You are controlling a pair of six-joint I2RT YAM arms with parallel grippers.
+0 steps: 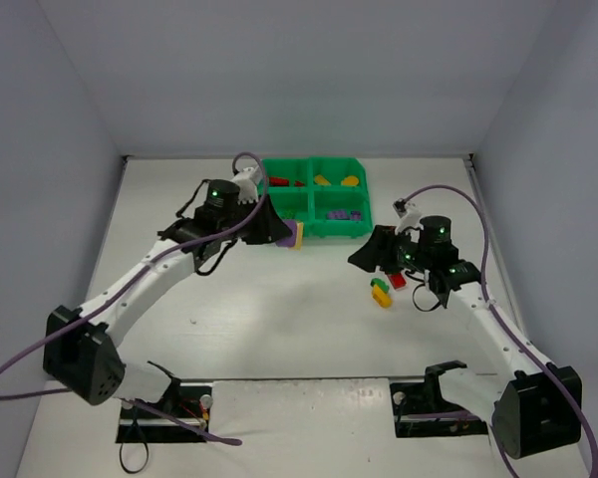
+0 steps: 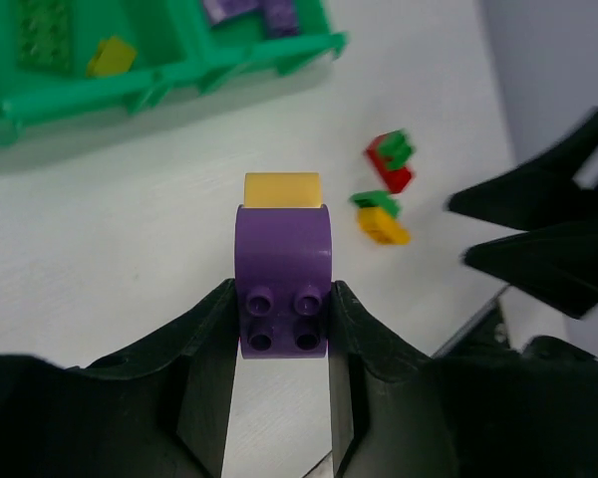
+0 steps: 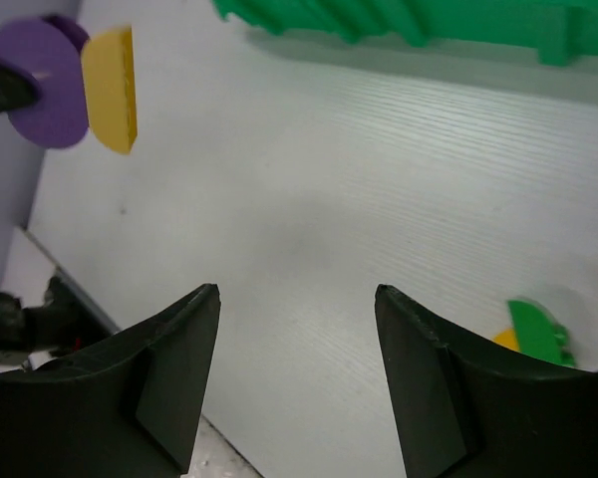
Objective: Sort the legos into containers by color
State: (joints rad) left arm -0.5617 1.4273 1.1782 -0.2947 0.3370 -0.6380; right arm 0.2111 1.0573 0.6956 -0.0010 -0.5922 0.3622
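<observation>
My left gripper [image 1: 285,235] [image 2: 282,329] is shut on a purple lego [image 2: 283,269] with a yellow lego [image 2: 282,189] stuck on its far end, held just in front of the green tray [image 1: 317,231]. The pair also shows in the right wrist view as the purple lego [image 3: 45,85] and the yellow lego [image 3: 112,88]. The tray's compartments hold red legos [image 1: 279,182], yellow legos [image 1: 339,180] and purple legos [image 1: 347,213]. My right gripper [image 1: 371,256] [image 3: 297,294] is open over bare table, with nothing between its fingers.
Two loose stacks lie on the table by the right gripper: a red-and-green one [image 1: 398,280] [image 2: 392,159] and a yellow-and-green one [image 1: 381,292] [image 2: 381,216] [image 3: 533,334]. A lime lego [image 2: 42,25] and a yellow piece [image 2: 112,57] lie in a near compartment.
</observation>
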